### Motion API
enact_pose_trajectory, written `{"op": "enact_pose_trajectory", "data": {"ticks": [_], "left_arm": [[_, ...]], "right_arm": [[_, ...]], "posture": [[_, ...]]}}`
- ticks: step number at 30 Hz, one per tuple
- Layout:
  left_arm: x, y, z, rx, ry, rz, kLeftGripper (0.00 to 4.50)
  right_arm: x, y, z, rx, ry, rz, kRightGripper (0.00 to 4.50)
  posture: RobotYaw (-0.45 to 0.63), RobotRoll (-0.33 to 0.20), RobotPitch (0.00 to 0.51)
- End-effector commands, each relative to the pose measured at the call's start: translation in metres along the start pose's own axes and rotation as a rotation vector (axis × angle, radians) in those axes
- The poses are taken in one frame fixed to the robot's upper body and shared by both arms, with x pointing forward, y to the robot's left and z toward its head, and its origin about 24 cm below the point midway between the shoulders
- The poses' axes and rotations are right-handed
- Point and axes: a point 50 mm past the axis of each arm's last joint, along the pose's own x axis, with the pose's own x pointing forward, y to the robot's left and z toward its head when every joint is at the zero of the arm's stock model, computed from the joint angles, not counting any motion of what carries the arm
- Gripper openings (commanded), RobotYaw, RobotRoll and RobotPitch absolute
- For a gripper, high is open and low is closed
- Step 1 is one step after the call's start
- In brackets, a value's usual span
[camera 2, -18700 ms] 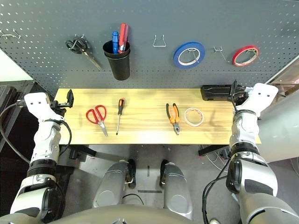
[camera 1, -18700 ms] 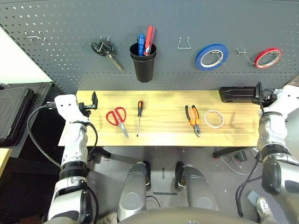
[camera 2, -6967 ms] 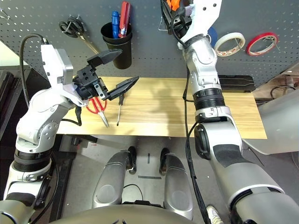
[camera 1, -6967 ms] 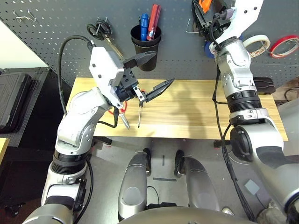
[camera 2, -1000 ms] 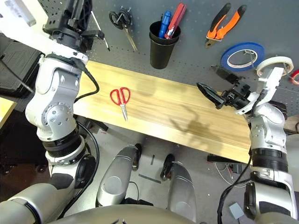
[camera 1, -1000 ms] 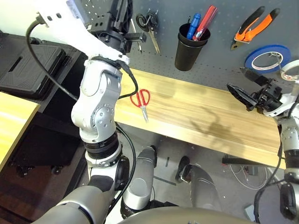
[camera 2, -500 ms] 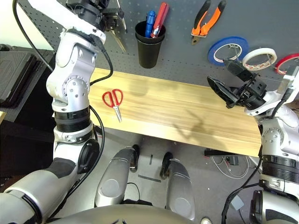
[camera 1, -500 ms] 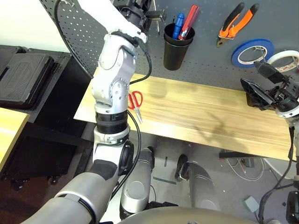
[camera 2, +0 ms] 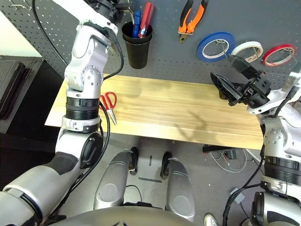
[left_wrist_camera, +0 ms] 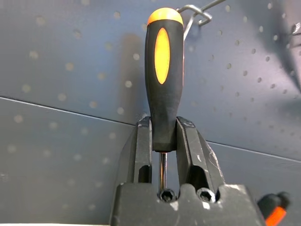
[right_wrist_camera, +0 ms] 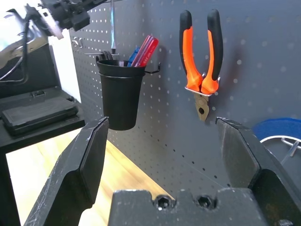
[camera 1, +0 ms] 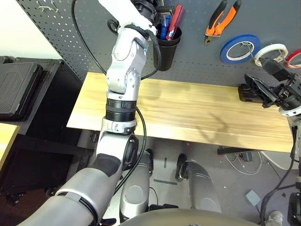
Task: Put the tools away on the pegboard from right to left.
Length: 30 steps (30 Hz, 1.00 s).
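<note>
Left gripper (left_wrist_camera: 162,141): I see it clamped on the screwdriver (left_wrist_camera: 162,70), handle pointing up against the pegboard (camera 1: 263,19), upper left of the head view near the black cup (camera 2: 137,44).
Right gripper (right_wrist_camera: 169,155): jaws spread wide, nothing between them; it sits at the right edge of the head view, over the table's far right end.
Pliers (camera 2: 190,19): hanging on the board, upper centre.
White tape roll (camera 2: 247,50): hung between the blue roll (camera 2: 215,46) and the red roll (camera 2: 278,53), upper right.
Red-handled scissors (camera 2: 109,104): lying on the table's left end, partly behind my left arm.
Table (camera 1: 197,113): pale wood, otherwise bare but for a black box at the back right.
Room: black case (camera 1: 16,96) at far left; grey floor with cables lower right.
</note>
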Motion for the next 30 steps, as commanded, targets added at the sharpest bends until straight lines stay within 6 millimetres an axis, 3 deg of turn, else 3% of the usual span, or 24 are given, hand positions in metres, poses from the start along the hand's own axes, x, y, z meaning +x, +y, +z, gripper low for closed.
{"op": "enact_pose_trajectory", "data": {"ticks": [1,6,16,17,24,30], "left_arm": [[0.003,-0.003,-0.002,0.072,-0.013,-0.032,0.58],[-0.002,-0.004,-0.011,0.104,0.006,-0.035,0.58],[-0.008,-0.004,-0.008,0.104,0.006,-0.044,4.25],[-0.008,-0.003,-0.007,0.106,0.003,-0.04,4.45],[-0.011,0.003,0.009,0.135,-0.028,-0.016,4.45],[-0.033,0.009,0.02,0.187,0.007,-0.007,4.45]], "right_arm": [[-0.001,-0.001,-0.001,-0.032,0.003,-0.017,4.5],[0.0,-0.001,-0.002,-0.039,0.005,-0.022,4.5],[0.007,-0.001,-0.008,-0.031,0.005,-0.016,4.5],[0.008,-0.001,-0.01,-0.028,0.004,-0.014,4.5],[0.013,0.002,-0.016,-0.009,0.016,0.012,4.5],[0.013,0.014,-0.03,0.032,0.119,0.08,4.5]], "posture": [[0.13,0.0,0.209],[0.13,0.0,0.209],[0.15,0.0,0.21],[0.15,0.0,0.21],[0.17,0.0,0.213],[0.19,0.0,0.225]]}}
